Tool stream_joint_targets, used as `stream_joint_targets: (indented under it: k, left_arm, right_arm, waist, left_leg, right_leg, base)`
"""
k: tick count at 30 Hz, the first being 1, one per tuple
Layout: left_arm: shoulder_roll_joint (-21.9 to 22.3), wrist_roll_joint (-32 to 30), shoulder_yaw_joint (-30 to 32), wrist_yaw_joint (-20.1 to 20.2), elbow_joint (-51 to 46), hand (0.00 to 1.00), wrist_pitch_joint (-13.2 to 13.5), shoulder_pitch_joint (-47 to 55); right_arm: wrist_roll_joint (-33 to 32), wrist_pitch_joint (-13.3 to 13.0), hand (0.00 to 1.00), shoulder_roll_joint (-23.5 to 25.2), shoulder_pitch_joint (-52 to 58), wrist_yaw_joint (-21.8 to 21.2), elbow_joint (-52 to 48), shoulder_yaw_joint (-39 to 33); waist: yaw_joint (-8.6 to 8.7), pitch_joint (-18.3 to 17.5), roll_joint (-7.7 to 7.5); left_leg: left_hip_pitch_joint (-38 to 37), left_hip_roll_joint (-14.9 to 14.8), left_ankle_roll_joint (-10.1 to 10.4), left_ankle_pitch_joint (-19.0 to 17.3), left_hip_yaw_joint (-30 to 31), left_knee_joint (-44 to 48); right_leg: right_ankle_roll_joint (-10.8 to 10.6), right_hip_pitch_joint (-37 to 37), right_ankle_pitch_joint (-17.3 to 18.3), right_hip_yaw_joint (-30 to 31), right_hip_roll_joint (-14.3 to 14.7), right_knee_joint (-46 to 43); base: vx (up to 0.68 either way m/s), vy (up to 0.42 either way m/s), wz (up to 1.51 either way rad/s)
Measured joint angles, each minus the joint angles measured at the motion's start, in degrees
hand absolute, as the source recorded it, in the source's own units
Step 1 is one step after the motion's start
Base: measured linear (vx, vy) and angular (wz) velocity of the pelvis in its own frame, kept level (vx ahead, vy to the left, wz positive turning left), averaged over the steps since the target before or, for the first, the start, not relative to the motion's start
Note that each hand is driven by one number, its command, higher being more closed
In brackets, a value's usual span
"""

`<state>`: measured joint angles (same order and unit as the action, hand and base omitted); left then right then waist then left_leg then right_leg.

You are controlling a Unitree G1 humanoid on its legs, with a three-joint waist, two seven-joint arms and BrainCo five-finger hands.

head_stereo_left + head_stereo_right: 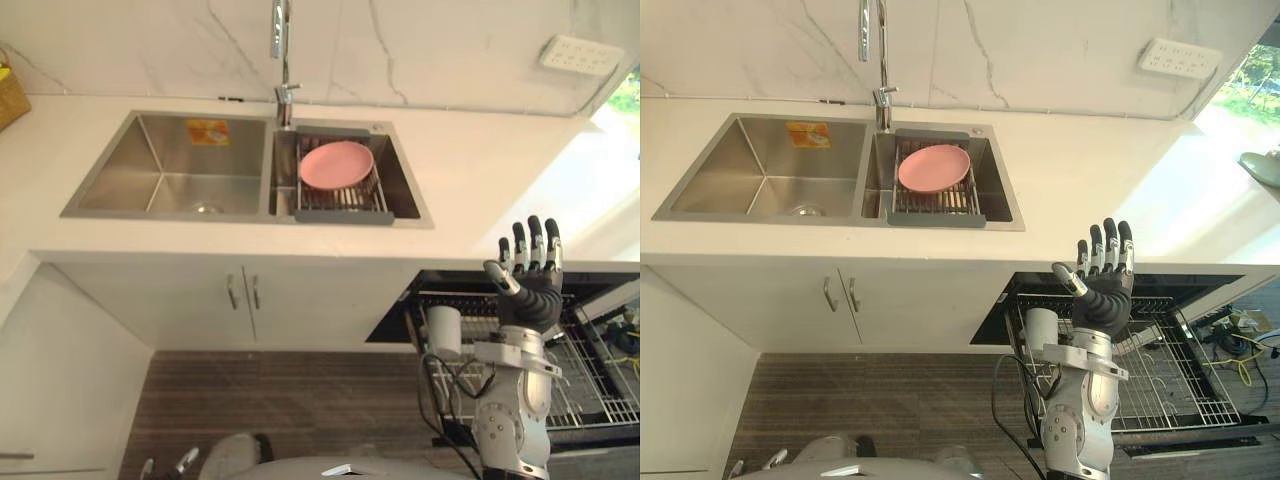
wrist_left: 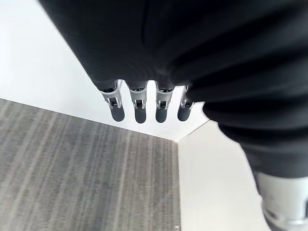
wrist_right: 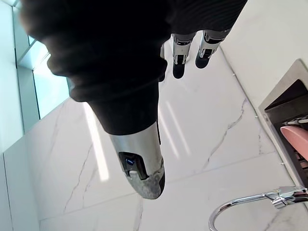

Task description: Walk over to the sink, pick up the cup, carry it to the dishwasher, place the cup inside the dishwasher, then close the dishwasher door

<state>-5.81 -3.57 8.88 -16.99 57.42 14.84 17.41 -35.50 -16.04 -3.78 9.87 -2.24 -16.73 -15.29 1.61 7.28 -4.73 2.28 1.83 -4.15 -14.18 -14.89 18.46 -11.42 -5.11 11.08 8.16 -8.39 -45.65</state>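
Left wrist view, nearest: note left hand [image 2: 144, 103] hanging over the grey floor [image 2: 72, 168], fingers slack, holding nothing.

Next out, right eye view: note right hand [image 1: 1102, 285] raised above the dishwasher rack [image 1: 1185, 375], fingers straight and upright, empty. Find cup [image 1: 1041, 330] standing in the rack at its left end, just beside the right forearm; cannot tell whether touching. Judge placing done, door closing not yet done.

Risks:
- Could clip the cup and tip it if the arm is lowered or swung leftward.
- Would jam, or jolt the cup over, if the door is lifted against a rack pulled out this far from under the bench [image 1: 1090, 190]. Should push rack in first.
- Cannot tell whether cup sits between tines or loose.

Take dark strip [image 1: 1210, 433] along the rack's near edge for the lowered door; not certain.

Farther: log cupboard doors [image 1: 840, 295] shut, sink [image 1: 760, 180], pink plate [image 1: 933, 167] on drain rack [image 1: 935, 203], tap [image 1: 880, 60], wall socket [image 1: 1178, 57]. See nothing but the rack in the way.
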Motion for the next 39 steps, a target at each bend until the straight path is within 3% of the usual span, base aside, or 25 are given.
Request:
stream_joint_targets:
  k: [1,2,5,7,8,9,10,11,13,14,19,23,24,26,27,28,29,30,31,32,33,34,35,39]
  left_arm:
    - [-0.1,0.0,-0.3,0.0,-0.3,0.0,0.0,0.2]
    - [-0.1,0.0,-0.3,0.1,-0.4,0.0,0.0,0.2]
    - [-0.3,0.1,-0.2,0.3,-0.5,0.0,-0.4,-0.6]
    - [-0.1,0.0,-0.2,1.1,-0.4,0.0,-1.2,-1.9]
    - [-0.1,0.0,-0.3,1.2,-0.5,0.0,-1.3,-2.0]
    - [-0.2,0.0,-0.3,1.2,-0.5,0.0,-1.4,-1.8]
    - [-1.0,0.0,-0.3,1.2,-0.7,0.0,-1.5,-1.2]
    - [-0.7,0.0,-0.2,1.2,-0.3,0.0,-2.1,-1.3]
    - [0.9,0.0,-0.6,1.2,-0.4,0.0,-2.6,-1.3]
    - [1.4,0.0,-0.6,1.1,-0.5,0.0,-2.6,-1.4]
    - [1.9,-1.2,-0.6,1.0,-0.3,0.0,-3.0,-1.5]
    - [1.6,-4.5,-0.6,0.1,0.7,0.0,-2.9,-1.0]
    - [1.9,-5.0,-0.6,-0.3,1.8,0.0,-2.9,-0.8]
    - [2.5,-5.5,0.0,-0.9,2.5,0.0,-2.4,-0.8]
    - [2.6,-5.5,0.0,-1.6,2.4,0.0,-2.4,-0.5]
    - [2.9,-5.5,0.4,-1.7,2.3,0.0,-2.3,-0.2]
    - [2.9,-5.4,0.6,-1.8,2.3,0.0,-2.3,0.1]
    - [2.8,-5.5,0.0,-1.8,2.1,0.0,-2.3,0.2]
    - [2.7,-5.5,-0.4,-1.8,2.0,0.0,-2.3,0.4]
    - [2.8,-5.6,-1.2,-1.8,1.9,0.0,-2.3,0.7]
    - [2.9,-5.6,-1.8,-1.8,1.8,0.0,-2.3,0.8]
    - [2.6,-5.6,-2.5,-1.8,2.0,0.0,-2.5,1.4]
    - [2.1,-5.6,-2.9,-1.7,2.1,0.0,-2.7,1.4]
    - [0.0,-5.2,-5.0,-1.7,2.0,0.0,-3.6,-0.4]
  right_arm:
    - [0.2,0.0,0.0,0.6,0.0,0.1,0.2,0.3]
    - [1.8,0.0,0.0,1.0,0.0,0.2,1.3,1.1]
    - [2.8,0.0,0.0,0.9,0.0,0.2,2.4,1.9]
    - [3.2,-0.1,0.0,0.9,0.0,0.3,2.5,1.7]
    - [3.1,-0.2,0.0,0.9,0.2,0.3,2.4,1.7]
    - [3.0,-0.5,0.0,0.9,0.3,0.3,2.4,1.9]
    - [2.0,-1.4,0.0,0.9,0.7,0.2,1.6,2.3]
    - [1.7,-2.1,0.0,0.3,1.5,0.0,1.3,2.1]
    - [1.4,-2.2,0.0,-0.2,1.9,0.1,0.8,2.0]
    - [1.4,-2.2,0.0,-0.1,3.1,0.1,-0.9,2.0]
    - [1.6,-2.4,0.0,-0.2,4.5,0.1,-7.8,1.5]
    - [1.4,-1.5,0.0,-0.6,3.4,0.0,-7.8,1.3]
    - [0.5,-0.9,0.0,-1.5,3.1,-0.1,-7.8,1.2]
    - [-3.3,1.1,0.0,-1.7,2.6,-0.3,-7.6,1.0]
    - [-5.9,3.2,0.0,-1.7,2.6,-0.2,-7.6,1.2]
    - [-7.1,5.1,0.0,-1.4,2.6,-0.1,-7.5,1.1]
    - [-7.6,6.7,0.0,-1.4,2.5,0.4,-7.0,1.2]
    - [-7.8,8.3,0.0,-1.3,1.7,1.8,-6.4,1.3]
    - [-8.1,9.5,0.0,-1.4,0.7,2.6,-5.2,1.1]
    - [-8.1,10.9,0.0,-1.9,-0.5,4.0,-3.3,1.1]
    - [-8.1,11.3,0.0,-2.2,-0.9,4.4,-2.6,1.0]
    - [-8.1,12.2,0.0,-2.3,-0.9,5.6,-0.7,1.3]
    - [-10.2,12.2,0.0,-2.4,-1.0,6.7,-0.3,1.0]
    - [-17.6,11.8,0.0,-2.6,-2.1,6.6,-0.3,0.5]
  waist:
    - [0.21,0.2,0.17]
    - [0.41,0.2,0.16]
    - [1.18,0.1,0.31]
    - [2.22,0.9,1.4]
    - [2.35,1.5,2.28]
    - [2.3,1.5,2.13]
    - [2.46,1.3,0.3]
    - [2.57,1.2,0.19]
    - [2.16,1.3,2.98]
    - [2.48,1.4,3.63]
    - [2.29,1.5,4.6]
    - [2.04,1.3,4.85]
    - [2.17,1.0,5.73]
    - [2.25,1.2,6.2]
    - [2.19,1.5,6.59]
    - [2.06,1.8,5.93]
    - [1.33,2.2,5.22]
    - [0.71,2.2,5.3]
    - [0.56,2.1,5.34]
    - [0.36,2.0,5.79]
    - [0.26,2.1,6.59]
    - [-0.37,1.8,6.87]
    - [0.01,1.7,5.85]
    - [0.35,1.3,4.5]
  left_leg:
    - [-2.2,0.2,-0.3,-0.1,-0.1,-1.5]
    - [-5.5,0.1,-0.5,0.5,-0.3,-3.7]
    - [-7.6,-1.3,0.1,0.8,-0.6,-5.9]
    - [-8.6,-3.6,0.9,0.4,0.8,-5.5]
    - [-10.4,-5.6,2.1,-0.3,1.2,-5.0]
    - [-11.2,-6.0,3.1,-0.9,1.2,-4.4]
    - [-12.5,-5.7,5.5,-3.2,1.5,-3.0]
    - [-13.7,-6.4,6.9,-6.4,2.5,-2.0]
    - [-13.8,-9.7,7.7,-8.0,2.9,-0.4]
    - [-13.5,-10.6,8.3,-8.3,3.7,-0.6]
    - [-15.0,-11.4,9.0,-7.9,4.9,-3.1]
    - [-15.3,-11.5,8.5,-8.9,4.8,-3.3]
    - [-15.3,-12.3,8.4,-8.9,4.0,-2.7]
    - [-9.7,-14.0,5.2,-8.6,4.3,10.5]
    - [-4.7,-15.9,2.6,-5.1,4.2,21.5]
    - [-2.9,-16.7,2.6,-1.0,4.3,27.7]
    - [-2.8,-16.5,4.4,-2.7,4.2,28.3]
    - [-2.2,-14.8,4.7,-6.4,4.0,24.3]
    - [-1.5,-12.9,5.1,-7.2,4.2,18.9]
    - [-1.4,-10.5,5.9,-4.9,5.0,7.8]
    - [-0.9,-10.0,6.8,0.2,6.0,3.3]
    - [-2.5,-9.1,6.6,2.3,5.2,1.1]
    - [-4.4,-7.3,5.9,3.3,4.7,-2.3]
    - [-5.8,-5.0,5.0,5.1,3.8,-7.1]
  right_leg:
    - [2.7,-2.4,-1.7,-1.8,-1.0,-5.9]
    - [6.4,-5.6,0.4,-6.2,-1.8,-10.4]
    - [9.0,-10.0,3.5,-11.2,-1.1,-4.0]
    - [8.9,-11.4,3.7,-14.1,0.4,7.0]
    - [9.4,-10.7,0.5,-14.9,1.8,15.5]
    - [9.6,-10.1,-2.5,-15.0,2.0,18.9]
    - [10.1,-8.4,-13.6,-14.6,1.5,24.7]
    - [8.4,-7.5,-11.4,-14.2,2.0,24.0]
    - [9.3,-7.0,-10.1,-14.9,5.0,23.8]
    - [9.6,-7.1,-9.2,-15.5,6.0,24.0]
    - [10.0,-7.0,-6.8,-16.6,6.5,21.9]
    - [9.9,-8.4,-4.4,-16.4,6.6,19.0]
    - [10.1,-8.1,-3.3,-16.7,7.2,19.4]
    - [10.8,-6.1,-3.4,-17.4,7.9,21.9]
    - [11.6,-2.8,-4.0,-17.8,8.2,25.1]
    - [12.0,0.6,-5.0,-17.5,8.2,27.9]
    - [11.9,2.9,-5.3,-17.0,7.5,29.9]
    - [11.5,4.8,-5.4,-16.5,6.3,31.4]
    - [10.8,5.5,-5.7,-15.9,5.3,32.5]
    - [9.8,5.6,-6.2,-15.0,4.7,33.7]
    - [9.2,5.8,-6.5,-14.8,5.1,34.3]
    - [7.9,6.8,-7.3,-12.9,5.1,35.4]
    - [6.6,8.0,-8.2,-12.9,3.7,37.5]
    - [5.8,8.4,-9.7,-12.4,2.1,41.1]
  base:
    - [0.34,0.003,-0.14]
    - [0.25,-0.012,-0.1]
    - [0.19,-0.054,0.01]
    - [0.37,-0.187,0.2]
    - [0.35,-0.218,0.13]
    - [0.35,-0.258,0.05]
    - [0.24,-0.212,0.05]
    - [0.24,-0.228,-0.04]
    - [0.21,-0.25,-0.12]
    - [0.14,-0.195,0.01]
    - [0.04,-0.093,0.11]
    - [0.03,-0.051,-0.03]
    - [0.1,0.0,0.05]
    - [0.14,0.002,0.09]
    - [0.2,-0.003,0.12]
    - [0.27,0.017,0.11]
    - [0.25,0.063,0.0]
    - [0.22,0.076,-0.13]
    - [0.17,0.099,-0.27]
    - [0.15,0.125,-0.28]
    - [0.17,0.163,-0.51]
    - [0.21,0.175,-0.31]
    - [0.23,0.17,-0.26]
    - [0.14,0.107,-0.01]
